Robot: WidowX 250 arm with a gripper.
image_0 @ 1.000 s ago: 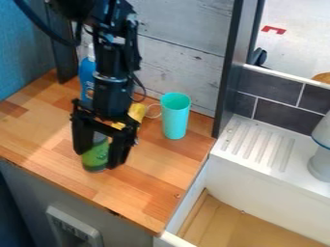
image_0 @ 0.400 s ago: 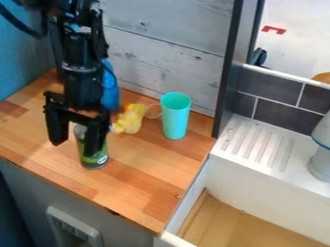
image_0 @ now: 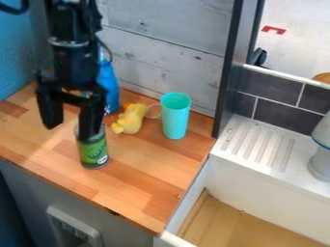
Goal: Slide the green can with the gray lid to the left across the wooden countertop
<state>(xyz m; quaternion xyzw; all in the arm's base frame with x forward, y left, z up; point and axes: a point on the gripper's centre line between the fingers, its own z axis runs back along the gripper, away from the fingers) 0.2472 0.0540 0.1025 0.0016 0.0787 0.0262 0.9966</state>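
Can (image_0: 94,153), upright, long axis vertical

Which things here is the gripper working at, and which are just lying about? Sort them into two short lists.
At work:
- gripper, fingers apart, one of them overlapping the can's top in this view
- green can, upright on the counter

Lying about:
- blue bottle, standing behind
- yellow toy
- turquoise cup, upright beside the toy
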